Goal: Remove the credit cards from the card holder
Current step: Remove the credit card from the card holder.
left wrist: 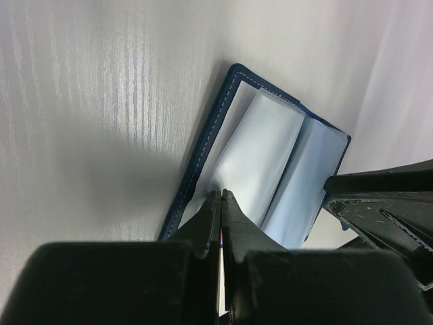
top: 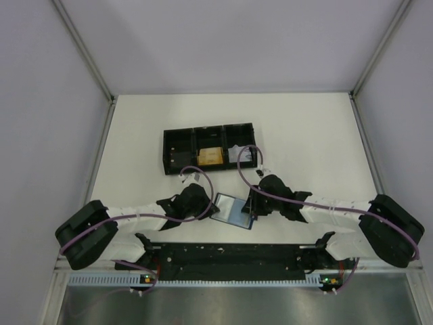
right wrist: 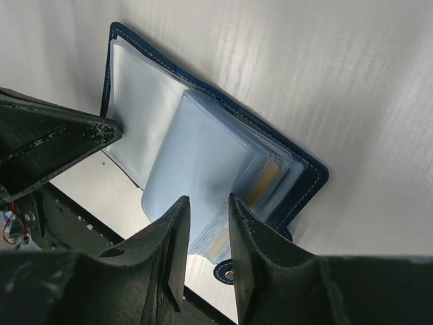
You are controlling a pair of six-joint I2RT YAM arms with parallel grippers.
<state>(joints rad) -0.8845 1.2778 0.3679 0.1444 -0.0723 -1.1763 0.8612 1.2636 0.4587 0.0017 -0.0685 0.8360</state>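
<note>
The dark-blue card holder (top: pixel 232 210) lies open on the table between my two grippers, its pale blue-grey inside up. My left gripper (top: pixel 208 206) is shut, its tips (left wrist: pixel 222 194) touching the near edge of a pale sleeve of the holder (left wrist: pixel 270 156). The right gripper (right wrist: pixel 208 203) stands partly open over the other half (right wrist: pixel 203 149), a finger on either side of the clear sleeves' edge. An orange-tan credit card (right wrist: pixel 262 183) shows through those sleeves. The snap tab (right wrist: pixel 226 271) pokes out below the right fingers.
A black three-compartment tray (top: pixel 166 152) stands behind the holder, with an orange-tan flat item (top: pixel 210 156) in its middle compartment and something pale in the right one. White walls and metal rails close in the table on both sides.
</note>
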